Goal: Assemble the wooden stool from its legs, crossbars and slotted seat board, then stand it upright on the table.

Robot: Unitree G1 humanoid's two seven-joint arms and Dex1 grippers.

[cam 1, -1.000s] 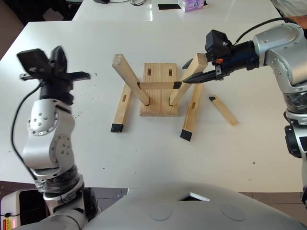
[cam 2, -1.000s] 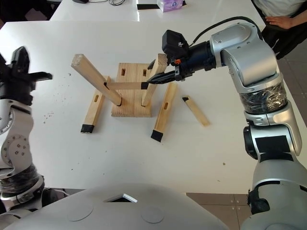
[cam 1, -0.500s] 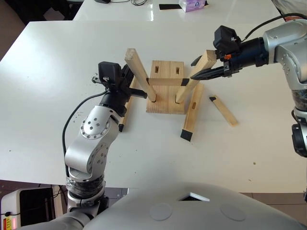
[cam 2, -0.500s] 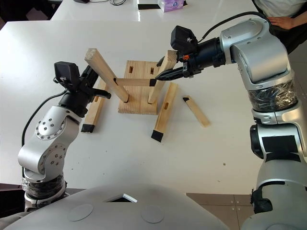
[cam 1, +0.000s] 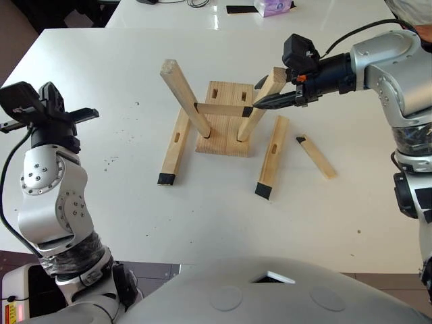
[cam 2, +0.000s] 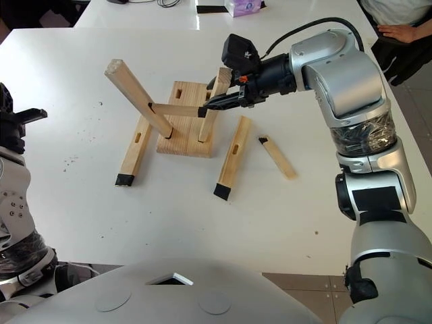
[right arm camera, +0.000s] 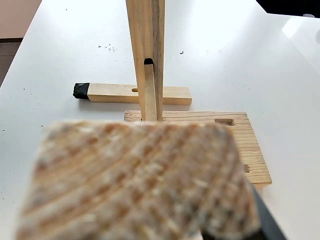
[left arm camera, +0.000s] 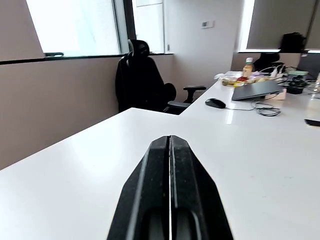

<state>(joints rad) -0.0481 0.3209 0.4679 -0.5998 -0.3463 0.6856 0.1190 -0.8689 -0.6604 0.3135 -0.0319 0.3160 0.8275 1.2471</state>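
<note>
The slotted seat board [cam 1: 226,121] lies flat mid-table. Two legs stand slanted in it, the left leg [cam 1: 183,96] and the right leg [cam 1: 264,94], joined by a crossbar [cam 1: 219,109]. My right gripper [cam 1: 262,104] is shut on the right leg just beside the crossbar joint; that leg's end [right arm camera: 135,180] looms close in the right wrist view. Two loose legs lie flat, one left of the board [cam 1: 174,145] and one right of it [cam 1: 272,156]. A short crossbar [cam 1: 314,156] lies further right. My left gripper [cam 1: 91,113] hangs shut and empty at the far left.
A tissue box [cam 1: 273,6] and cables sit on the second table behind. Dark specks [cam 1: 111,159] dot the tabletop on the left. The table's front edge [cam 1: 223,260] runs well below the loose legs.
My left arm, beside the stool's left leg half a second ago, has swung back out to the far left. The right gripper stays on the right leg. The head view has barely shifted.
</note>
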